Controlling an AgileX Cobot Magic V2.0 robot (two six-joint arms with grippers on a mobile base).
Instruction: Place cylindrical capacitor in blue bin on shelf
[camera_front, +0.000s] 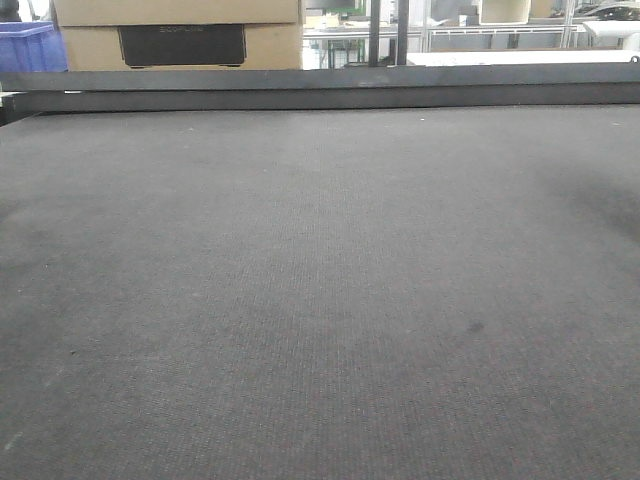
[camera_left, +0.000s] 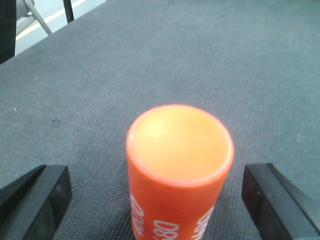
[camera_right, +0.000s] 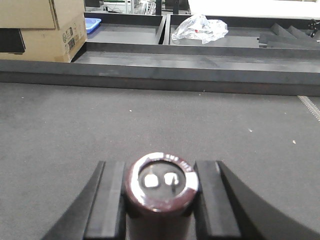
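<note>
The cylindrical capacitor (camera_right: 161, 182) is a dark brown cylinder with a shiny rim and two metal terminals on its top. My right gripper (camera_right: 161, 170) is shut on it, with a black finger (camera_right: 112, 200) pressed against each side, just above the grey mat (camera_right: 60, 130). My left gripper (camera_left: 157, 172) is open around an upright orange cylinder (camera_left: 180, 150) with white print, and there is a wide gap to each finger (camera_left: 37, 200). A blue bin (camera_right: 92, 24) sits far off beyond the table, and it is also in the front view (camera_front: 30, 47). The shelf is out of view.
A dark raised ledge (camera_right: 160, 75) runs along the mat's far edge and also appears in the front view (camera_front: 320, 90). Behind it stand a cardboard box (camera_right: 42, 22) at the left and a crumpled clear plastic bag (camera_right: 200, 27) in a dark tray.
</note>
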